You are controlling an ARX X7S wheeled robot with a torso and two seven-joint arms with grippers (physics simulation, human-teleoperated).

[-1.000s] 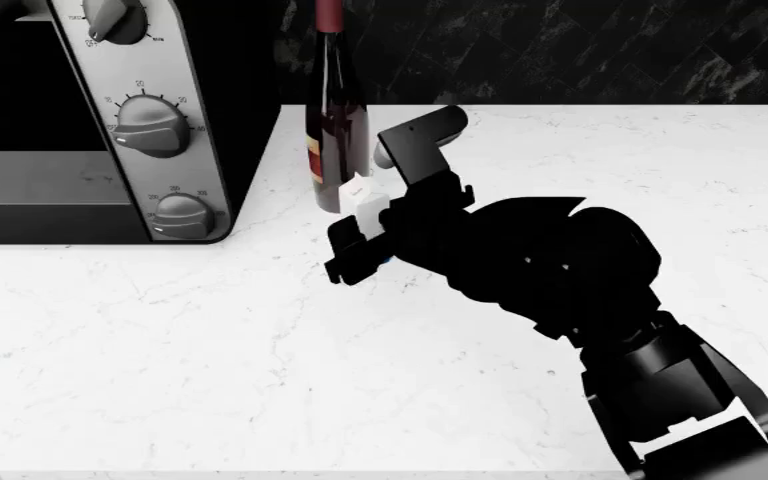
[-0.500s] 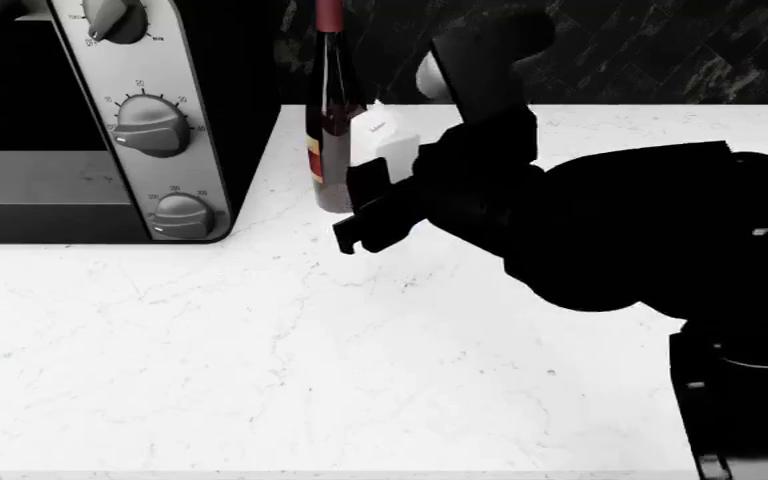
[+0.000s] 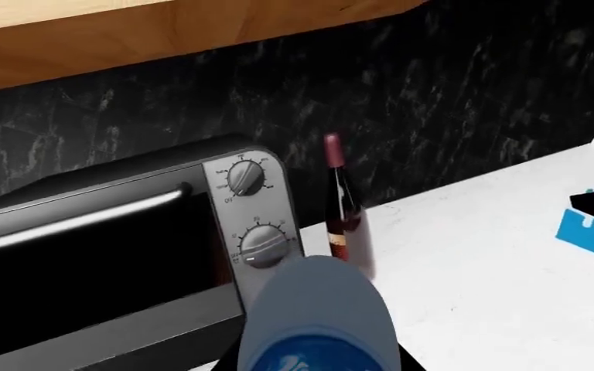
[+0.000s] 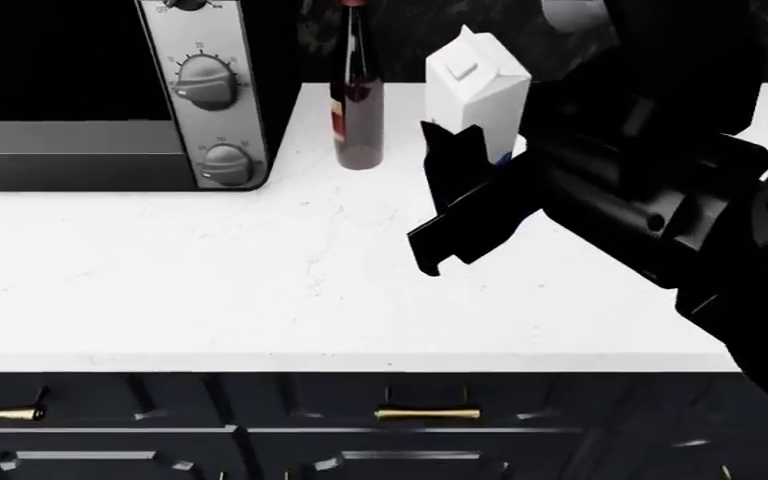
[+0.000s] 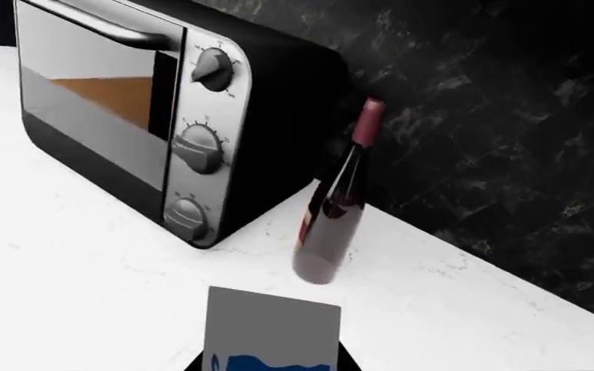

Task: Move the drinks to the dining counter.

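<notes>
R gripper has the milk carton clenched between its fingers, carton upright and lifted clear of the marble counter, its top sticking up above the fingers; in the R wrist view the carton sits right at the gripper, blue print showing. L gripper isn't visible in the head view, but the L wrist view shows a rounded pale-blue object w/ a blue label right at the cam, looks like the water bottle held in the L fingers, though the fingers themselves are hidden, so can't tell the grip for sure. Beyond the R fingers, the wine bottle stands upright on the marble, well apart from the carton, just beside the toaster oven. Step in hand, by my read: carry phase, carton picked, wine not yet touched. Next calls for turning away from this counter toward the dining counter (not in view), keeping the carton upright and clear of the wine bottle.
</notes>
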